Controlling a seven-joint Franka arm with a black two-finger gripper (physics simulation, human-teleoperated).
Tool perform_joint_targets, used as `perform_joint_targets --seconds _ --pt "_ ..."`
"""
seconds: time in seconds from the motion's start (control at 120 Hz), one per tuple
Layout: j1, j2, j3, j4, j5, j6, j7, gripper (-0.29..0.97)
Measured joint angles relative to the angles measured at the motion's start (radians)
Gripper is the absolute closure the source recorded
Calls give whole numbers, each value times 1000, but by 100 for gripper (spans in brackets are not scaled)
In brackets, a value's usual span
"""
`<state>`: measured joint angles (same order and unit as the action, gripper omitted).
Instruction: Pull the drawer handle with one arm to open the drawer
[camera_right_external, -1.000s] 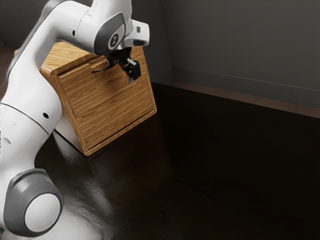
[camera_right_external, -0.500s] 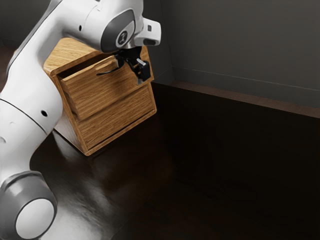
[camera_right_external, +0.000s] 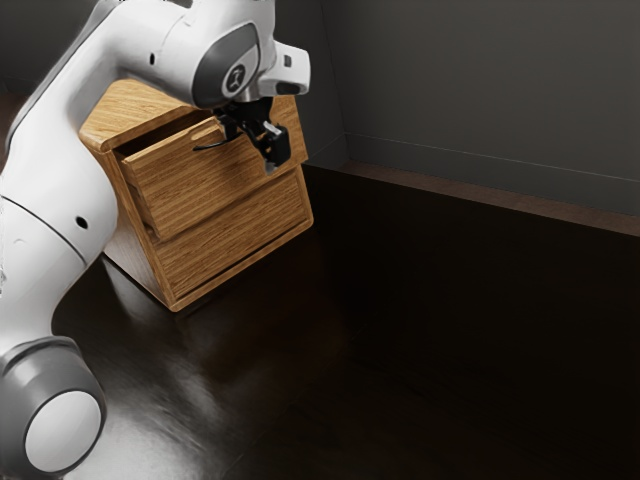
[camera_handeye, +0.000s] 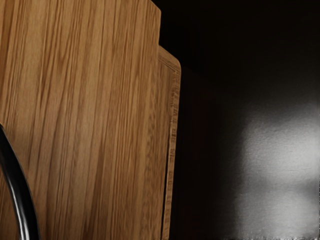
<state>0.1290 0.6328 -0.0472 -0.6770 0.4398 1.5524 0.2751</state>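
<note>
A wooden cabinet (camera_right_external: 232, 232) stands on the dark floor at the exterior view's upper left. Its top drawer (camera_right_external: 205, 185) sticks out a little from the cabinet front. A thin black handle (camera_right_external: 215, 143) arcs across the drawer front near its upper edge. My gripper (camera_right_external: 270, 150) hangs in front of the drawer at the handle's end nearer the exterior view's right. In the wrist view the drawer front (camera_handeye: 85, 120) is very close, with the black handle (camera_handeye: 17, 200) curving beside it and the cabinet front (camera_handeye: 172, 150) set back behind it.
The glossy dark floor (camera_right_external: 430, 330) stretches open toward the exterior view's right and front. A grey wall (camera_right_external: 480, 90) with a brown baseboard runs behind the cabinet. My own white arm crosses in front of the cabinet's corner nearer the exterior view's left.
The drawer was shut one second ago and slid out by half a second ago. Since then my hand has shifted slightly back toward the exterior view's left while the drawer stayed out.
</note>
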Motion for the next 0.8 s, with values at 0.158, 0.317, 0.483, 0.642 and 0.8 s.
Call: perform_joint_targets --seconds 0.158,0.317,0.483,0.642,0.8 --pt "-5 -1 9 -6 -9 1 -3 0" --pt "-19 -5 15 -22 -24 2 -8 0" --pt "-45 -24 21 -43 -38 2 -13 2" --pt "-123 -33 94 -68 -61 2 -17 -2" --pt "-145 -93 84 -143 -68 3 -22 2"
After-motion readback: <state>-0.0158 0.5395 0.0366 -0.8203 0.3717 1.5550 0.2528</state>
